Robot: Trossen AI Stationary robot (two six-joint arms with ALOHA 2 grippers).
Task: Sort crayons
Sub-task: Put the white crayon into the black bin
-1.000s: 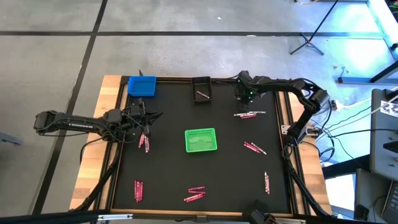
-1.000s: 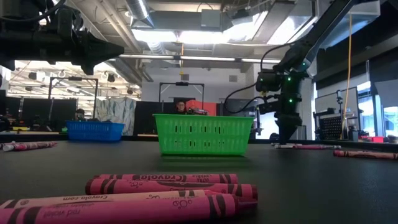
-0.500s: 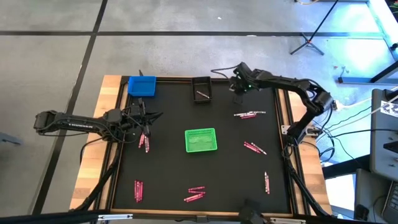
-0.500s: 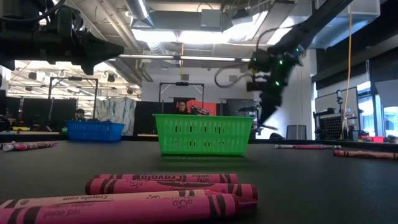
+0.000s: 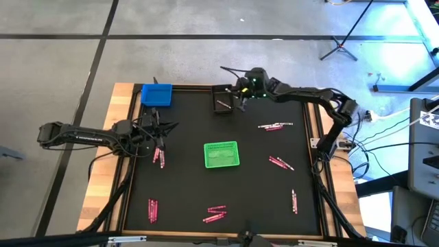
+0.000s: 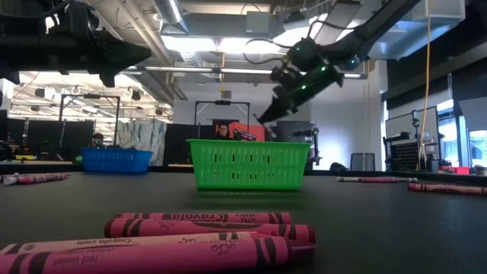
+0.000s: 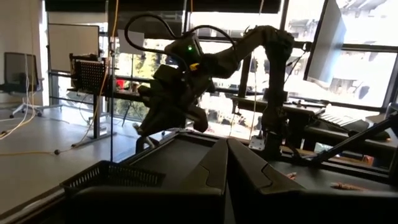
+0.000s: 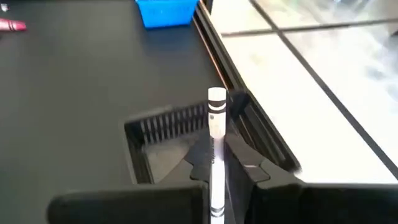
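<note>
Right hand (image 8: 216,163) pinching white crayon (image 8: 216,124) above black bin (image 8: 138,134) near table edge; left hand (image 7: 225,168) closed, empty.

Open surface (image 5: 185,185) spreads around the green bin (image 5: 221,154) at centre. Crayon clusters (image 5: 215,215) block 6 o'clock, others (image 5: 280,163) lie at 3 o'clock, and the black bin (image 5: 222,99) stands at 12 o'clock.
</note>
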